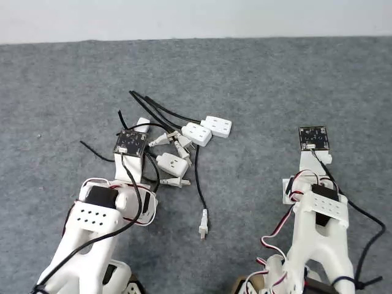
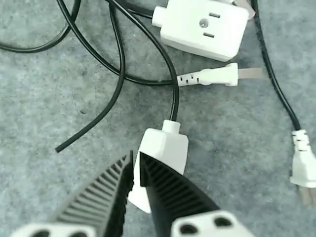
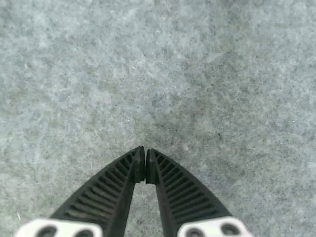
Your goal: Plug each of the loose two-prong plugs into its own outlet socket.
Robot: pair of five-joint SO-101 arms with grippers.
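My left gripper is slightly open, and between its ribbed fingers shows one end of a white outlet socket whose black cord runs away from it. Beyond lie a second socket face up, a loose two-prong plug and another plug off to one side. From above, sockets and plugs lie tangled beside the left arm. My right gripper is shut over bare carpet.
Black cords loop around the sockets and under the left arm's wrist. The right arm stands apart at the right on grey carpet. A pale wall edge runs along the back.
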